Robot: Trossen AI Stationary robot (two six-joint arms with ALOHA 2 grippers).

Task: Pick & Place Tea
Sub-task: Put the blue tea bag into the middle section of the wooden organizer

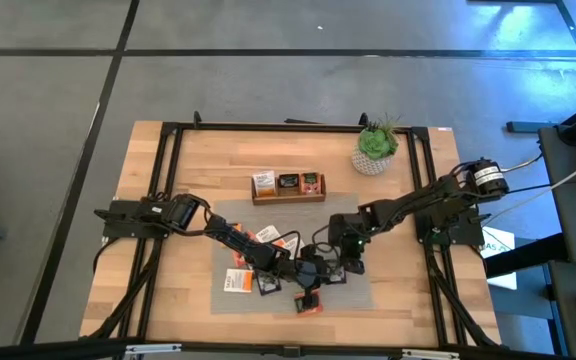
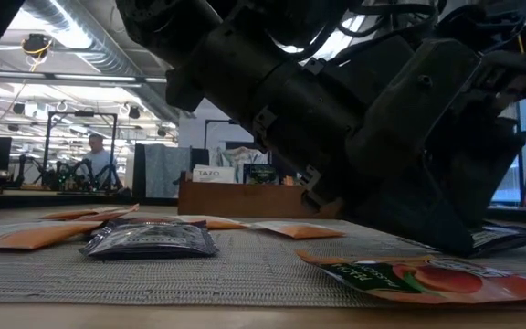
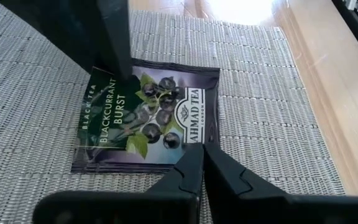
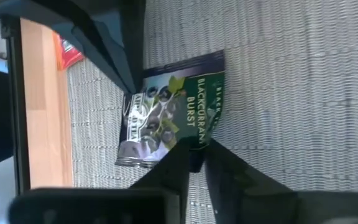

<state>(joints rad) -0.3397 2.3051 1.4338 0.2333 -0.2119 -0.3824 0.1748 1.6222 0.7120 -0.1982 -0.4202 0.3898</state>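
Observation:
A black "Blackcurrant Burst" tea sachet (image 3: pixel 148 118) (image 4: pixel 166 118) lies flat on the grey woven mat (image 1: pixel 358 290). My two grippers meet at it from opposite sides in mid-mat. My left gripper (image 3: pixel 202 151) (image 1: pixel 303 270) is shut at the sachet's "Ahmad Tea" edge. My right gripper (image 4: pixel 197 155) (image 1: pixel 340 265) is closing on the opposite, "Black Tea" edge. Other sachets lie scattered on the mat: an orange one (image 1: pixel 236 282), white ones (image 1: pixel 268 235), a red one (image 1: pixel 308 303) and another black one (image 2: pixel 149 239). My left gripper has its shut fingertips (image 3: pixel 194 158) against a corner at the sachet's "Ahmad Tea" edge (image 3: pixel 194 142), slanting down at it. Whether they pinch the edge or only touch it, I cannot tell. My right gripper is closing on the sachet's "Black Tea" edge (image 4: pixel 199 144) with its two fingers (image 4: pixel 179 163), slanting down from the opposite side. The rest of the sachet lies on the mat.
A brown wooden three-compartment tray (image 1: pixel 288 199) (image 2: pixel 245 199) stands beyond the mat's far edge with sachets upright in it. A potted plant (image 1: pixel 376 148) sits at the far right. A peach sachet (image 2: pixel 427 274) lies near the mat's near edge. A person stands in the room behind.

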